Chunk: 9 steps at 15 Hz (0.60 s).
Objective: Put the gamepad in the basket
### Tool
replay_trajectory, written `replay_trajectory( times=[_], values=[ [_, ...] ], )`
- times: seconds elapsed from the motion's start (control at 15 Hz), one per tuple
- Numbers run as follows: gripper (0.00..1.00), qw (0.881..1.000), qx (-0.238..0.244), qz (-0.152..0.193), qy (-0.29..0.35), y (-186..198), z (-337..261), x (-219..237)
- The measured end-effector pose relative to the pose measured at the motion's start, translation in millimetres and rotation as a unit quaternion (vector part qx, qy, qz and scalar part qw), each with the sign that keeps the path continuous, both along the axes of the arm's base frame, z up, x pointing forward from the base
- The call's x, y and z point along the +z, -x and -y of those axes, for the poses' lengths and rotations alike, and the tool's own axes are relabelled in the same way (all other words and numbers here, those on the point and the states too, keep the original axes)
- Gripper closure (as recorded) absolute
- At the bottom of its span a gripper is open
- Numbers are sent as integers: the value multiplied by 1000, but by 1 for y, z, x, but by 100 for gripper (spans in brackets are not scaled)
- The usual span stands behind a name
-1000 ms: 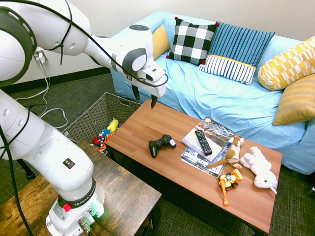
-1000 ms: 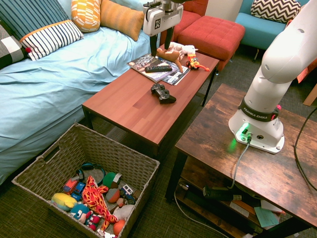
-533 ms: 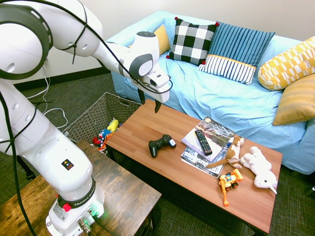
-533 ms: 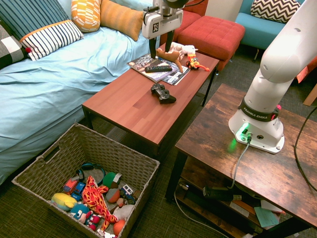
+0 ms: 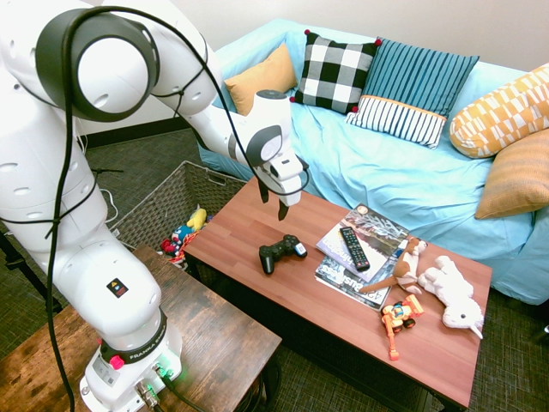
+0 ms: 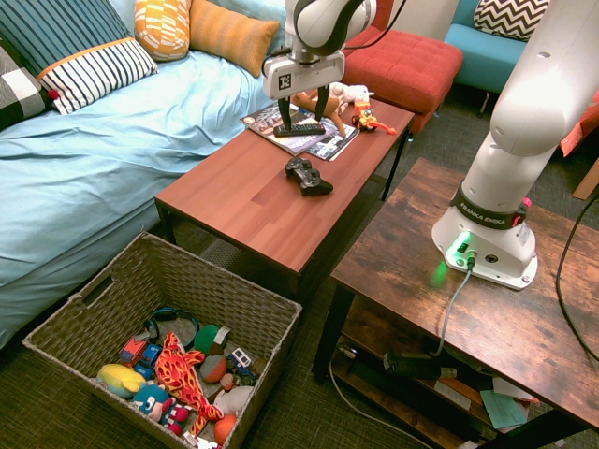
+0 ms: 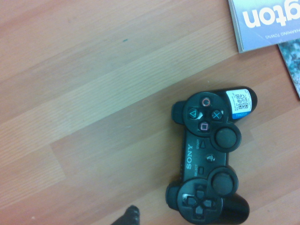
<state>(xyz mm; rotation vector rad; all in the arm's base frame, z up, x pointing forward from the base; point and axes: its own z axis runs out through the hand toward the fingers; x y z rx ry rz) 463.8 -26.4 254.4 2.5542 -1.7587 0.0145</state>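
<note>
The black gamepad [image 5: 280, 251] [image 6: 308, 176] lies flat on the wooden coffee table [image 5: 244, 225], near its middle. In the wrist view the gamepad [image 7: 211, 159] shows face up with a blue-white sticker on one handle. My gripper [image 5: 272, 204] [image 6: 301, 120] hangs open and empty a short way above the table, just beyond the gamepad on the sofa side. The woven basket [image 5: 159, 204] [image 6: 245, 286] stands on the floor at the table's end, with several toys lying in it.
A black remote [image 5: 353, 247] rests on magazines [image 5: 343, 279] beside the gamepad. Plush animals [image 5: 455, 293] and a yellow toy digger [image 5: 400, 318] lie at the table's far end. The blue sofa [image 5: 403, 172] runs along the table; a dark side table [image 6: 487, 309] carries the arm.
My gripper has moved down and along the table toward the gamepad, still open. The gamepad has not moved.
</note>
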Motion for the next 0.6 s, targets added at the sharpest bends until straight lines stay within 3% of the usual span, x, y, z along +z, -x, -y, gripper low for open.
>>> replay_trajectory(
  times=[0.6],
  values=[
    [0,998,-50,-34,-17,2,23,-107]
  ],
)
